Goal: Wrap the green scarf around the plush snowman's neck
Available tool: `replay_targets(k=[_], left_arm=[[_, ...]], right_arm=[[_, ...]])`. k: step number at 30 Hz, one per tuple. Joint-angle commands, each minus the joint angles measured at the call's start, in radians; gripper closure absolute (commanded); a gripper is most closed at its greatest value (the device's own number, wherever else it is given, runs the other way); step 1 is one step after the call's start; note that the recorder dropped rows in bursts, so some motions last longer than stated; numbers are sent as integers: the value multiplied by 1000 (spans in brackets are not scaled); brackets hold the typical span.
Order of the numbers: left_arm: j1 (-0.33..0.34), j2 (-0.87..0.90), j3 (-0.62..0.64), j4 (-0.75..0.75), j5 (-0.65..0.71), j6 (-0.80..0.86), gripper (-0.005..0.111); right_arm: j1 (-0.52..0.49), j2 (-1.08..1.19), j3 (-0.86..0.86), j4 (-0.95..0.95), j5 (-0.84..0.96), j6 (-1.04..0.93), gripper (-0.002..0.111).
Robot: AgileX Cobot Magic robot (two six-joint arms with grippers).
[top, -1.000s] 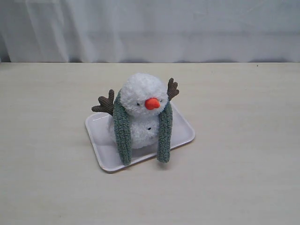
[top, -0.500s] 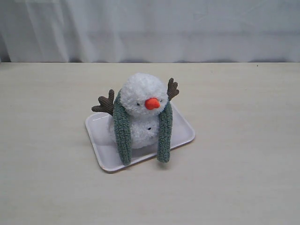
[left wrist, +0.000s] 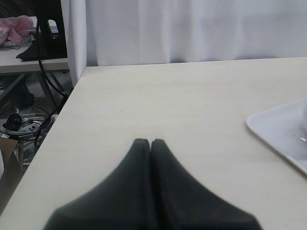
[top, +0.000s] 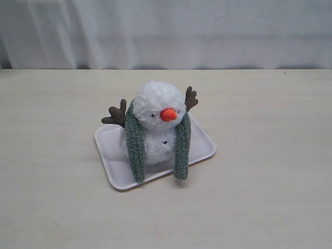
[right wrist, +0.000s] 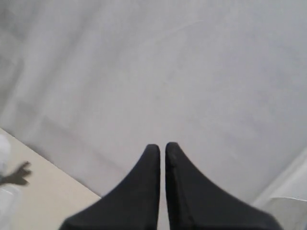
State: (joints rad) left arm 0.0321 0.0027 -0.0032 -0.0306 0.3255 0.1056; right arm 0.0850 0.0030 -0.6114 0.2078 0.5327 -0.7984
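Note:
The plush snowman [top: 155, 111] sits upright on a white tray [top: 116, 174] in the exterior view, with its orange nose facing the camera. The green scarf [top: 134, 142] is draped behind the snowman's neck, and its two ends hang down in front, one on each side of the body, uncrossed. Neither arm appears in the exterior view. My left gripper [left wrist: 150, 142] is shut and empty over bare table, with a corner of the tray [left wrist: 268, 132] off to one side. My right gripper [right wrist: 162, 146] is shut and empty, raised and facing the white curtain; one brown twig arm [right wrist: 17, 175] shows at the frame edge.
A white curtain [top: 166, 31] hangs along the back of the pale table [top: 259, 207]. Past the table's edge in the left wrist view are cables and clutter [left wrist: 29, 124] on the floor.

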Motion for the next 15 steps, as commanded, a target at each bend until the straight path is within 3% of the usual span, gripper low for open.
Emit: replay_targets(k=[1, 8, 15], left_arm=[[1, -3, 3, -7, -3, 2, 107], [1, -3, 3, -7, -3, 2, 107], [1, -3, 3, -7, -3, 2, 107]], right_arm=[[-36, -3, 7, -270, -9, 2, 104], [-38, -3, 41, -245, -14, 2, 104], [-38, -3, 196, -253, -51, 2, 104]])
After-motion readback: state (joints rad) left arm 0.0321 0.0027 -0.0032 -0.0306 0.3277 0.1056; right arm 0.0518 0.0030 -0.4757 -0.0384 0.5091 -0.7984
